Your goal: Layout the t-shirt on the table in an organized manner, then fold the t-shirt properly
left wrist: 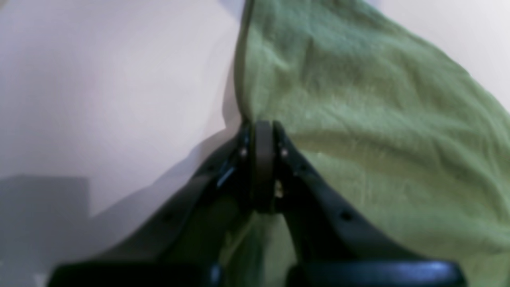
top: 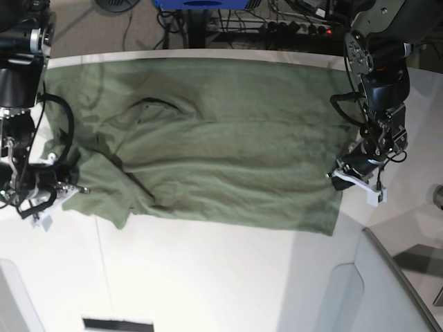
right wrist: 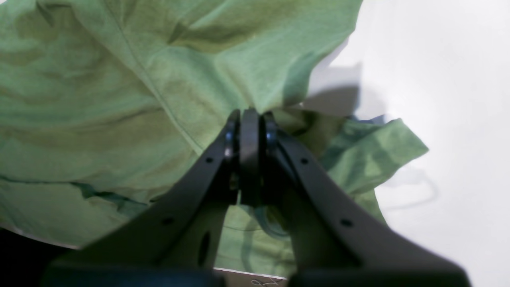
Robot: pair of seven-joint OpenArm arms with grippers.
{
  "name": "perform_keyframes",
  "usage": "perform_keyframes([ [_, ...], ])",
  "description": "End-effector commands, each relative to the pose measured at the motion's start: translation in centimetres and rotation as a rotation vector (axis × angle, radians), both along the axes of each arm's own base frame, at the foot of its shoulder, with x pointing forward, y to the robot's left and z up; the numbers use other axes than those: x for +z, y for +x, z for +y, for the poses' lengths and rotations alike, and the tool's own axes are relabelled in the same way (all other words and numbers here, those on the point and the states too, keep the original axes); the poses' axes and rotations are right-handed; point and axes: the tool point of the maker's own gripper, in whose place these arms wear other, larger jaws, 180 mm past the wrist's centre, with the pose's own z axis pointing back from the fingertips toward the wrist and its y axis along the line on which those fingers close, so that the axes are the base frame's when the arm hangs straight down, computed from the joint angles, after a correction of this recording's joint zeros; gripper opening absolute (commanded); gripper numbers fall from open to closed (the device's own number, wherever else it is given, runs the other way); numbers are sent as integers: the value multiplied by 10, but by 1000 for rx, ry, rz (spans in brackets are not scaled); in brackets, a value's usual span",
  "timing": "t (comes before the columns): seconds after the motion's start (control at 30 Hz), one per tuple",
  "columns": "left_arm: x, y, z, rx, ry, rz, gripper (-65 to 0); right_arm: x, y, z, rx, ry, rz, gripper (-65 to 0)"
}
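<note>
From my remote station I see the soft, wrinkled sage-green cotton t-shirt (top: 228, 158) on the smooth white table (top: 228, 277), its long axis from nine to three o'clock. My black left gripper (top: 337, 181) closes on its edge at three o'clock; my black right gripper (top: 77, 189), also closed, pinches cloth at nine. No container shows.

— How do the grippers sit?
— The left gripper (left wrist: 261, 123) is closed, fingertips together; the right gripper (right wrist: 253, 113) likewise.
— And the arms?
— Both reach down, wide apart, one at each side.
</note>
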Motion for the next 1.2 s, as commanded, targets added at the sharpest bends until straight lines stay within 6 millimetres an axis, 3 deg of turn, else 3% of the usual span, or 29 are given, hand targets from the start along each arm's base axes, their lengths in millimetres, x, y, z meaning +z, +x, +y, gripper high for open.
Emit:
perform_keyframes([
  [0.0,13,9,9,-9,34,-26,-650,14,13,-9,-7,-16,-47,-650],
  [0.13,37,7,14,-58,107,-41,-650,14,15,-10,-9,-20,-58,-650],
  [0.23,62,-1,13,-118,192,-41,-650,14,16,-10,-11,-21,-64,-650],
  [0.33,74,-17,9,-160,255,-20,-650,14,16,-10,-11,-21,-66,-650],
  [0.53,55,-61,6,-207,287,117,-650,14,16,-10,-11,-21,-66,-650],
  [0.7,43,-81,12,-203,286,163,-650,14,16,-10,-11,-21,-66,-650],
  [0.77,46,-80,14,-199,292,159,-650,14,16,-10,-11,-21,-66,-650],
  [0.8,46,-80,15,-199,295,157,-612,14,16,-10,-11,-21,-66,-650],
  [0.9,52,-80,26,-180,309,151,-365,14,16,-10,-9,-21,-64,-650],
  [0.97,60,-79,36,-149,320,134,-255,14,16,-10,-9,-21,-64,-650],
  [1.03,68,-75,48,-111,322,115,-262,12,14,-10,-9,-21,-59,-650],
  [1.1,78,-61,54,-82,316,82,-321,11,12,-11,-10,-23,-56,-650],
  [1.17,75,-49,55,-65,284,77,-378,11,12,-11,-10,-23,-56,-650],
])
